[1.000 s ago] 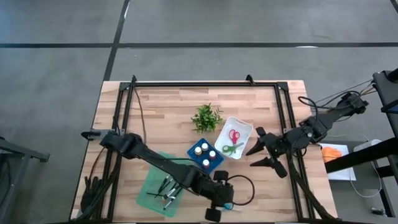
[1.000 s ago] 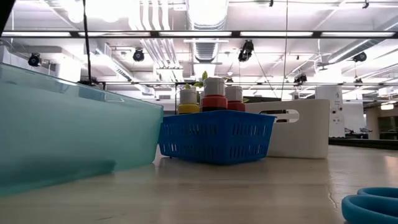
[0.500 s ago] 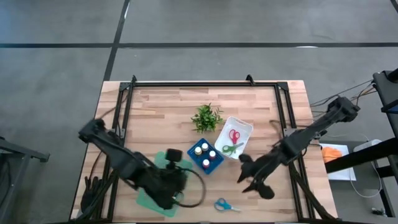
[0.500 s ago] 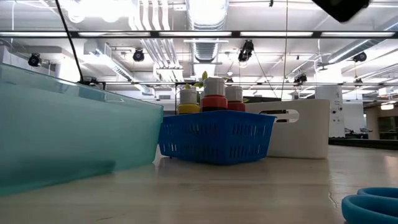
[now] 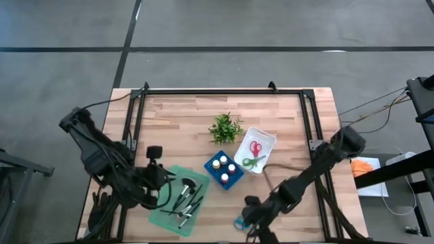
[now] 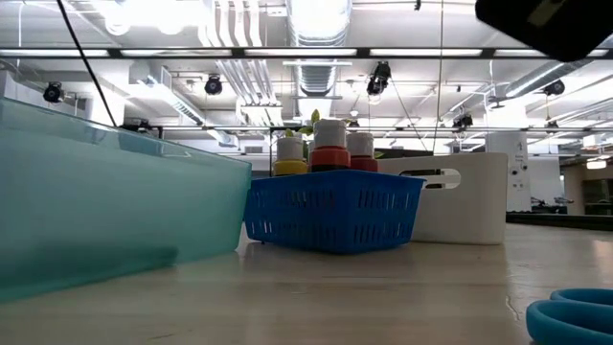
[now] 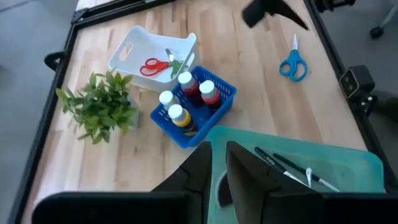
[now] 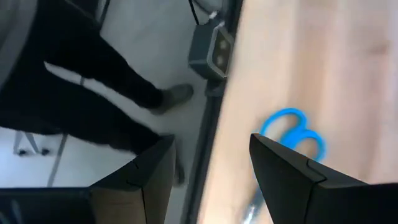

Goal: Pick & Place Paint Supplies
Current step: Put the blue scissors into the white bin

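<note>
The blue scissors (image 7: 292,62) lie flat on the bare wood by the table's near edge; their handles show in the right wrist view (image 8: 292,132) and the low view (image 6: 575,316). My right gripper (image 5: 247,220) hovers open over them, fingers (image 8: 292,180) wide apart, touching nothing. My left gripper (image 7: 219,171) is nearly shut above the left part of the teal tray (image 5: 166,213), where several dark brushes (image 5: 184,202) lie. Four paint bottles (image 5: 222,164) stand in the blue basket (image 7: 217,112). Red scissors (image 5: 255,148) and green scissors (image 5: 252,161) lie in the white bin (image 5: 266,138).
A small leafy plant (image 5: 225,127) stands behind the basket. A black frame (image 5: 224,91) runs along the table's far and side edges. Beyond the near edge, a person's dark legs (image 8: 93,93) and a camera block (image 8: 214,50) show in the right wrist view.
My left gripper has drawn back from the near edge, where the blue scissors stay lying, toward the left and up over the teal tray. My right arm has swung from the right side toward the near edge, coming down over the blue scissors with its fingers apart.
</note>
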Action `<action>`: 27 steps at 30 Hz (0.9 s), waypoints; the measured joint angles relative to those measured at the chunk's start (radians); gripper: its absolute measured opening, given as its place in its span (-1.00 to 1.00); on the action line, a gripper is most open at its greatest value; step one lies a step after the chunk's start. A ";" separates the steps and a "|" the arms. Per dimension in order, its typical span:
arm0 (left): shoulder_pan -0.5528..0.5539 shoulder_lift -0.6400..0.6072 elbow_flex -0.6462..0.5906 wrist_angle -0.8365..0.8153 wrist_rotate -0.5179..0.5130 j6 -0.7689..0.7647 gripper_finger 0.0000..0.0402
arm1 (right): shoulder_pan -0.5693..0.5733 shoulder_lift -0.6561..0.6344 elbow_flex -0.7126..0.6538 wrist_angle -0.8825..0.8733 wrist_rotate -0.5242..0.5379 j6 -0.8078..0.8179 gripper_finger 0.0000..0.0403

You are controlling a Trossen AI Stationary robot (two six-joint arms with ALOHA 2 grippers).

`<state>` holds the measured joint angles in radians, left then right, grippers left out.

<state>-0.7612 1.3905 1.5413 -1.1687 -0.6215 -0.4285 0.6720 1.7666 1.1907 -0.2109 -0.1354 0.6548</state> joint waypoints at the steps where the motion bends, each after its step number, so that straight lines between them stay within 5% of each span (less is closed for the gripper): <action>1: -0.004 -0.019 -0.028 0.019 0.000 -0.006 -0.72 | 0.005 0.034 0.042 -0.031 0.000 -0.004 0.01; 9: -0.007 -0.093 -0.163 0.159 0.000 -0.018 -0.72 | 0.051 0.224 0.250 -0.182 -0.055 -0.085 0.01; 27: -0.017 -0.091 -0.173 0.219 0.004 -0.026 -0.72 | 0.028 0.351 0.272 -0.175 0.002 -0.057 0.01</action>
<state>-0.7780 1.2991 1.3685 -0.9499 -0.6174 -0.4545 0.7000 2.1172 1.4624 -0.3859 -0.1338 0.5979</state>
